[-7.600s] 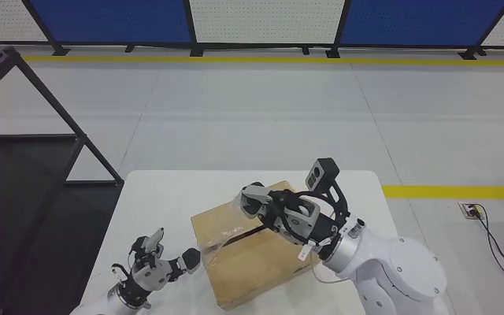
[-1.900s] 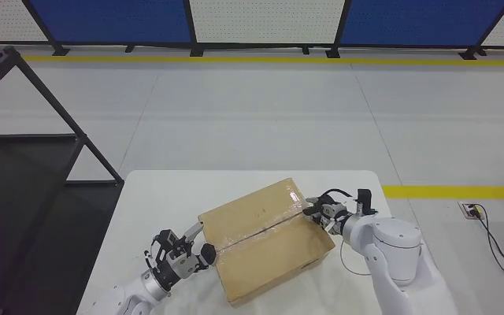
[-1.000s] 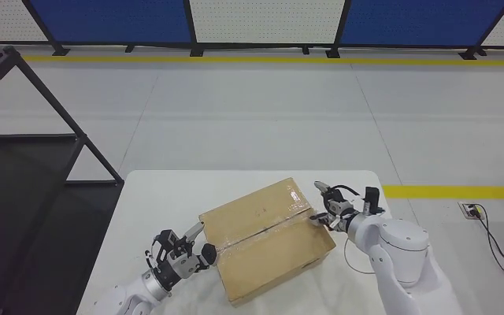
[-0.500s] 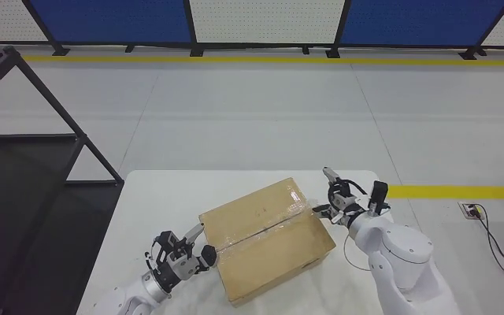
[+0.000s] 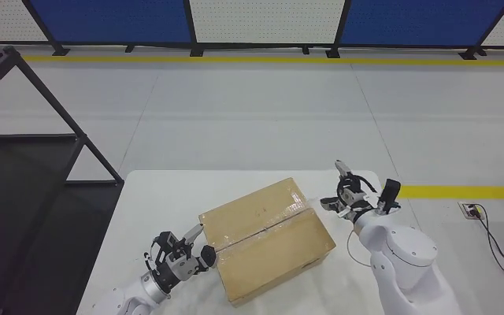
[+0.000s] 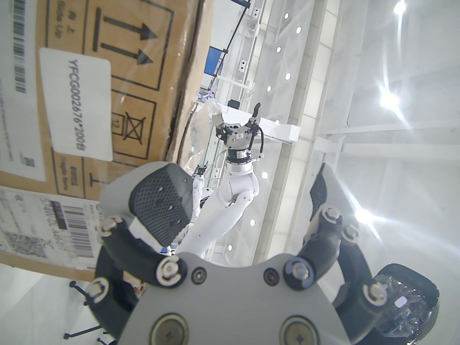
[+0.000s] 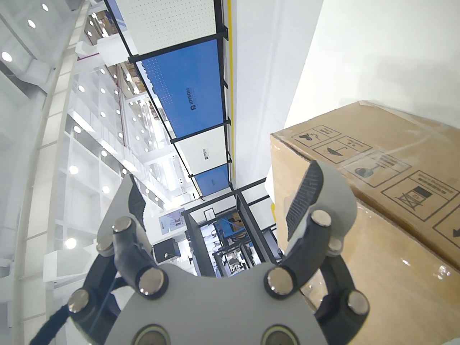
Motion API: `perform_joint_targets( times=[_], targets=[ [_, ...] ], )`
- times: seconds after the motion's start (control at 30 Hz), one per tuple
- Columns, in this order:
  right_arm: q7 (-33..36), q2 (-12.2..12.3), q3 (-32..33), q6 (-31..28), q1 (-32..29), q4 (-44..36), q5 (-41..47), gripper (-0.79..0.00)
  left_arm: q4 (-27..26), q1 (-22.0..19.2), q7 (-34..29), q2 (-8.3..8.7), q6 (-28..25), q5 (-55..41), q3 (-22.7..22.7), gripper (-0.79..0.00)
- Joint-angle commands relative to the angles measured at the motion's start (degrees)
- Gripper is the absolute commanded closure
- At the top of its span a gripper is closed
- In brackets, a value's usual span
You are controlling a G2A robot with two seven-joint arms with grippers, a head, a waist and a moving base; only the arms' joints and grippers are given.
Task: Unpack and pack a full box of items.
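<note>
A closed cardboard box point(image 5: 264, 248) is shown at lower centre, flanked by the left gripper point(image 5: 200, 242) and right gripper point(image 5: 334, 186), both with fingers spread.

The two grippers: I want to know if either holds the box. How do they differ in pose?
The left gripper is at the box's left end, the right gripper at its right end. The left gripper has a finger across the box's labelled face; the right gripper angles toward the table's far edge. Both are open, holding nothing.
</note>
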Motion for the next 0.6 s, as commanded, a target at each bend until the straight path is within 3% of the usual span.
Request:
perform_joint_targets(
  times=[0.0,0.13,0.3,0.57],
  targets=[
    [-0.9,-0.1,0.5,-1.7,-0.5,-0.6,0.9,-0.785,0.0,0.0,0.1,0.01,0.1,0.0,0.0,-0.785],
    [0.4,-0.3,0.3,-5.0,-1.7,-2.2,2.3,-0.785,0.1,-0.1,0.0,0.04,0.2,0.1,0.0,-0.785],
    [11.1,0.2,-1.0,-4.1,-1.9,-2.6,3.2,-0.785,0.3,-0.4,0.1,0.04,0.3,-0.1,0.1,-0.785],
    [11.1,0.2,-1.0,-4.1,-1.9,-2.6,3.2,-0.785,0.2,-0.9,0.5,-0.01,0.1,-0.4,0.2,-0.785]
  ],
)
